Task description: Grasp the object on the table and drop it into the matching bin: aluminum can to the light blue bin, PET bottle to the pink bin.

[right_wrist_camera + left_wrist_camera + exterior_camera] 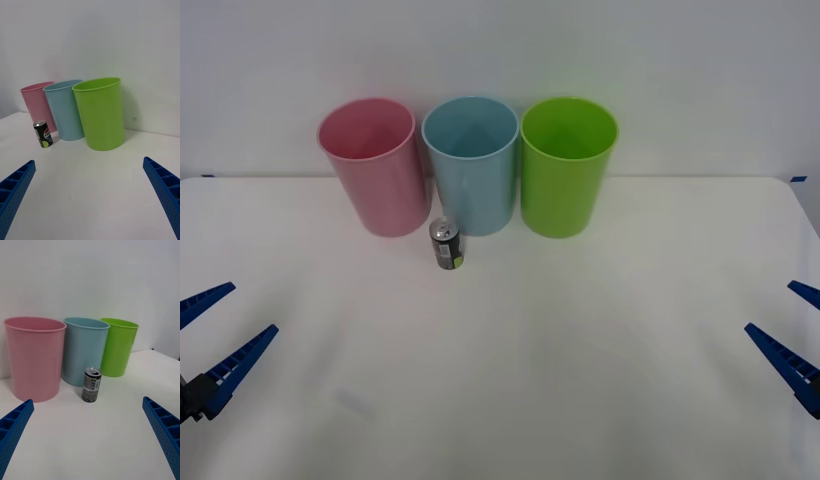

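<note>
The aluminum can [446,245] stood upright on the white tabletop [500,380], toward the far edge, just in front of the light blue bin [472,165] and slightly toward the pink bin [374,165]; whether it touched either could not be told. A lime green bin [567,165] stood beside the light blue one on the other side, all three in a row along the far edge. The left gripper [208,335] sat at the tabletop's left edge near the near corner, fingers [15,427] spread apart, holding nothing. The right gripper [792,335] sat at the right edge, fingers [165,191] also apart and empty. The can was well apart from both, ahead of them and between them, nearer the left one. Can had dark body, silver top, yellow-green patch low down; a Pepsi logo was readable in the right wrist view, small print on the other side was unreadable.
</note>
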`<move>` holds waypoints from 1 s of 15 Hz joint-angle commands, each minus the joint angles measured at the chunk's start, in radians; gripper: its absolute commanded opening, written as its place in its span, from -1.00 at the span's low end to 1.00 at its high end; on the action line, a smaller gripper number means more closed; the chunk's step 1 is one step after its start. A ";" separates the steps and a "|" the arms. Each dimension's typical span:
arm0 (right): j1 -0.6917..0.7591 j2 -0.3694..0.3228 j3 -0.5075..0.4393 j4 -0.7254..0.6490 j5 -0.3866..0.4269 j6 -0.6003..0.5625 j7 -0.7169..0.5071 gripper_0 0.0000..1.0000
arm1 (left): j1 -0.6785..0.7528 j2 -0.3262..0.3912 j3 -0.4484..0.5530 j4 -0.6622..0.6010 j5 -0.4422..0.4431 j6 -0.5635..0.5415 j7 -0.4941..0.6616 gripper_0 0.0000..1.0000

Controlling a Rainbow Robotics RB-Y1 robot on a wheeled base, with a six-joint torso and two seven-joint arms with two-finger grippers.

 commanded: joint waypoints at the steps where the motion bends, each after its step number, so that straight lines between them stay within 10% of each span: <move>1: 0.000 0.000 0.000 0.000 0.000 0.000 0.000 1.00 | 0.000 0.000 0.000 0.000 0.000 0.000 0.000 1.00; 15: 0.000 0.000 0.000 0.000 0.000 0.000 0.000 1.00 | 0.022 -0.044 -0.060 0.018 -0.049 0.051 -0.061 1.00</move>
